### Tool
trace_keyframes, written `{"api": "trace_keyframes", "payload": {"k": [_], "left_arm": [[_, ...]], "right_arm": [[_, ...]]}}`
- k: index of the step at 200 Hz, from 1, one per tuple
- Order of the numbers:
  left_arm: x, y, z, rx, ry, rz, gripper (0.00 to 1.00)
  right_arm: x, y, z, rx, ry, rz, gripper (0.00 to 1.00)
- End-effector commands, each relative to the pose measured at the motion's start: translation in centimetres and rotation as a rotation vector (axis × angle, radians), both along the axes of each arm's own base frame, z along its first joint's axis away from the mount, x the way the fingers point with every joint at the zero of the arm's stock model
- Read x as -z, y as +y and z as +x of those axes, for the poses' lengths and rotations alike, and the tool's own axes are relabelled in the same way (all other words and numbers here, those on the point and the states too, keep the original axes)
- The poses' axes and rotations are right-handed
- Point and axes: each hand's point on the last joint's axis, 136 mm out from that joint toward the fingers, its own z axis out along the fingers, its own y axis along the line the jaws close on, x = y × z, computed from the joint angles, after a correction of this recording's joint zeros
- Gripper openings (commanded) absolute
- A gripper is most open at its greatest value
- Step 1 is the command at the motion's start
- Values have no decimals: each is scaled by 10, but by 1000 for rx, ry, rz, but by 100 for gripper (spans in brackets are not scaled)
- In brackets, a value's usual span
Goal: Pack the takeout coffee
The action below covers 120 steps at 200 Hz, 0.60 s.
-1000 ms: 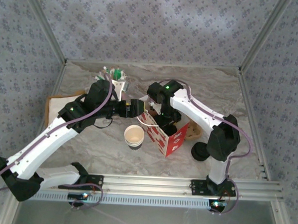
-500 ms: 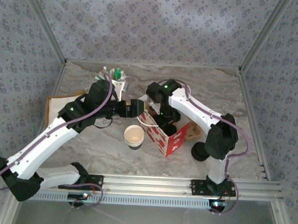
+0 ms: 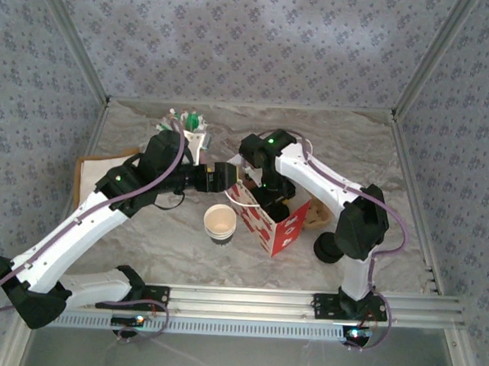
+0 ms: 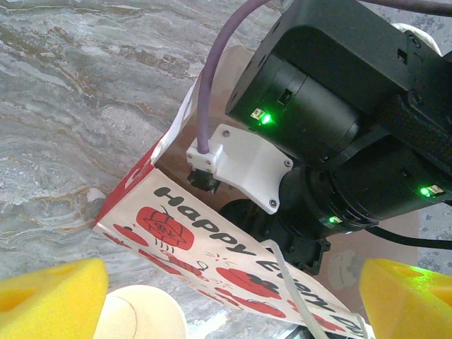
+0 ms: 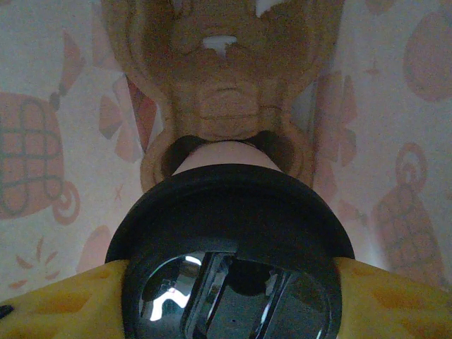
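Coffee looks most of the way packed. The right gripper (image 5: 227,305) is down inside the red-and-white paper bag (image 3: 271,227). Its jaws are clamped on either side of the takeout coffee (image 5: 229,226), whose black lid shows between the yellow pads (image 5: 56,311). Just beyond the cup, at the bag's bottom, lies a brown moulded cup carrier (image 5: 224,99). Whether the cup sits in one of its rings or hangs just above it, I cannot tell. The left gripper (image 4: 226,300) hovers at the bag's mouth with its jaws wide apart, the printed rim running between them and nothing pinched. To my eye, what is left is to seat the cup, let go and draw the arm out of the bag. A stack of lidless cups (image 3: 220,223) and some loose black lids (image 3: 330,247) stand on the desk (image 3: 175,253) beside the bag.
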Motion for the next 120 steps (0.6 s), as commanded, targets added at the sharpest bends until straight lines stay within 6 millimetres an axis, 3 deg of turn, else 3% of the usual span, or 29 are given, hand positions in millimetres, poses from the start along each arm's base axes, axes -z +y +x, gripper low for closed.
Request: {"api": "trace_keyframes", "payload": {"k": [1, 120], "left_arm": [[-15, -2, 1, 10, -44, -15, 92], [-13, -3, 3, 9, -42, -10, 92]], "right_arm": [[4, 3, -4, -27, 37, -8, 64], [9, 5, -2, -28, 46, -7, 64]]}}
